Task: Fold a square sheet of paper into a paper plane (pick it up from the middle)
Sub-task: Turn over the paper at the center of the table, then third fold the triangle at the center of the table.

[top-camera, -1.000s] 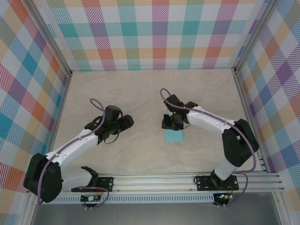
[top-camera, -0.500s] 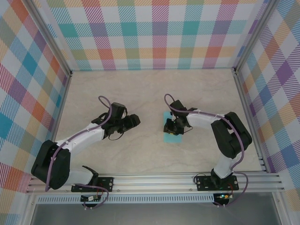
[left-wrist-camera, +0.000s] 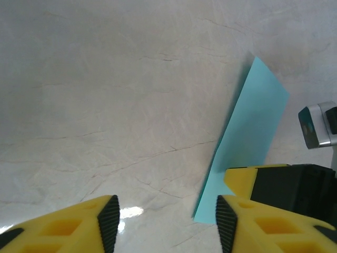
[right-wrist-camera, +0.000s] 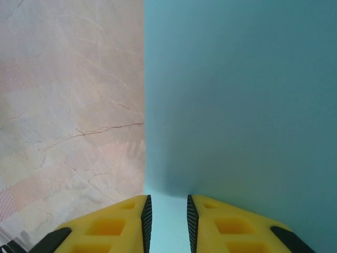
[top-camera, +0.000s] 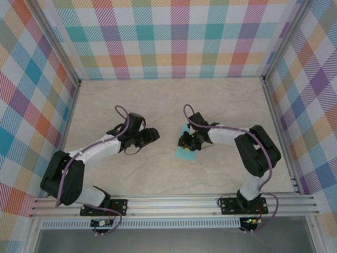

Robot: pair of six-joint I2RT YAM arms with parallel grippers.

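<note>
the marble table [top-camera: 221,105] lies under both my arms. my right gripper [right-wrist-camera: 167,213] pinches the square sheet of paper [right-wrist-camera: 237,105] by its edge, lifting it for folding. my left gripper [left-wrist-camera: 164,224], jaws apart and empty, waits beside that sheet.

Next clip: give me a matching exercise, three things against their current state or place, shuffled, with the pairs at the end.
Things:
1. left gripper
2. right gripper
3. sheet of paper

States:
A. lies on the table, between the two arms
B. jaws apart over bare table, nothing between them
C. jaws nearly together, at the near edge of the turquoise sheet

Pairs: 1-B, 2-C, 3-A
</note>
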